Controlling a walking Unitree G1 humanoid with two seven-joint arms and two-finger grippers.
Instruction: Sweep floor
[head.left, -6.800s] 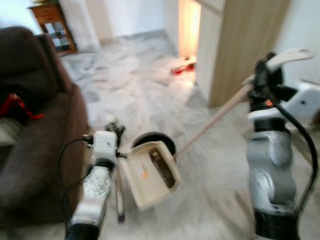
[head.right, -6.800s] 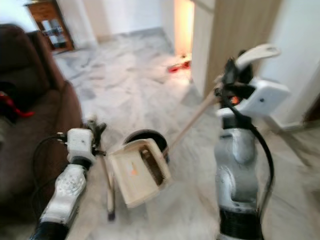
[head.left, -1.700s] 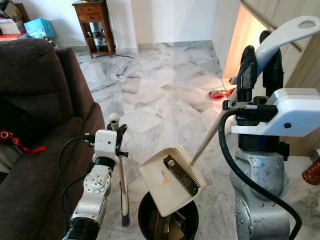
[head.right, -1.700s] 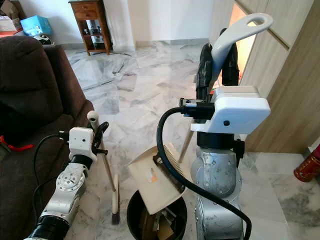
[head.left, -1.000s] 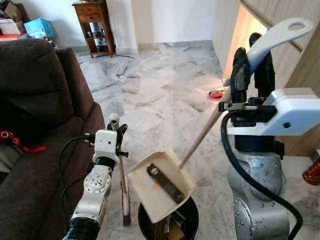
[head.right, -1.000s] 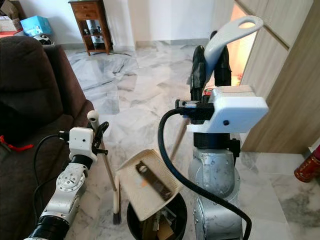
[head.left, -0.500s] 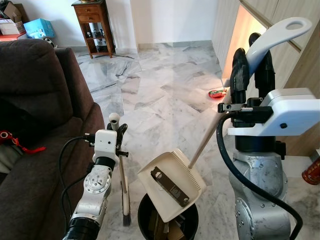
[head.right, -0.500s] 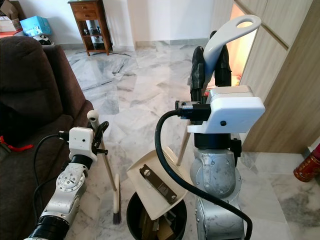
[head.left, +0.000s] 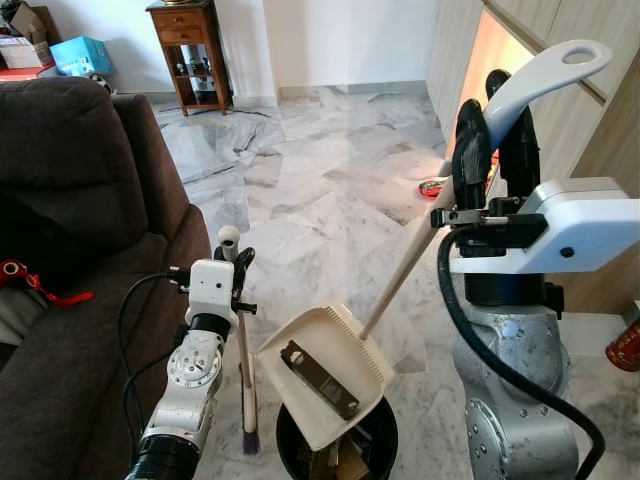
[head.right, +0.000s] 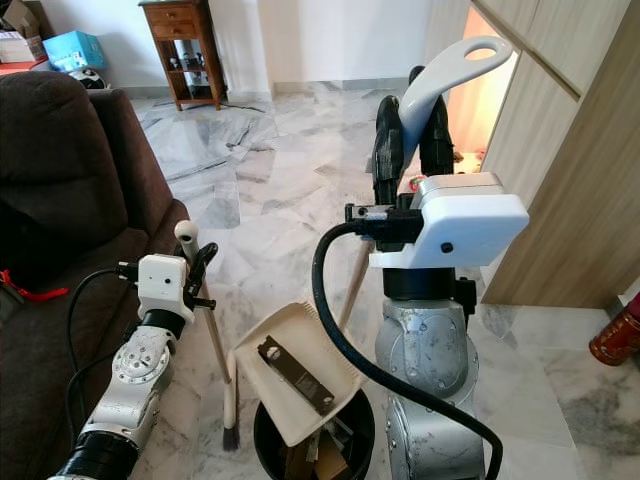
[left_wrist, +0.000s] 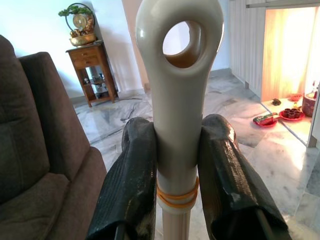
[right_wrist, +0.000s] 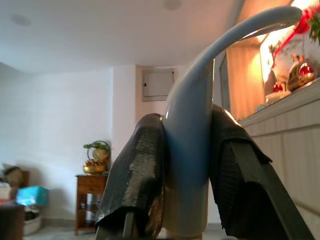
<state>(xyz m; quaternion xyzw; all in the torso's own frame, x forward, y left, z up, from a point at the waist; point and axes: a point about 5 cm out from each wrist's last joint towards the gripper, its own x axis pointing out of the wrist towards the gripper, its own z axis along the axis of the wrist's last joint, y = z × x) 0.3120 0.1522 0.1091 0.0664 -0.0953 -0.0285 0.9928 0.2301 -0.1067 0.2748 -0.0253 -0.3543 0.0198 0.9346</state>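
Note:
My right gripper is shut on the curved top of a cream long-handled dustpan, with black fingers on either side of the handle. The pan hangs tilted over a black bin that holds rubbish. Low on the left, my left gripper is shut on the looped end of a broom. The broom stands upright, its bristles on the marble floor beside the bin.
A brown sofa stands close on the left. Wooden cabinets line the right, with a red plate on the floor at their foot. A wooden side table stands against the far wall. Marble floor lies open ahead.
The view first swung until the bin lay under the dustpan. The pan rocked over the bin and the orange scrap on it is now out of sight. The broom stayed put.

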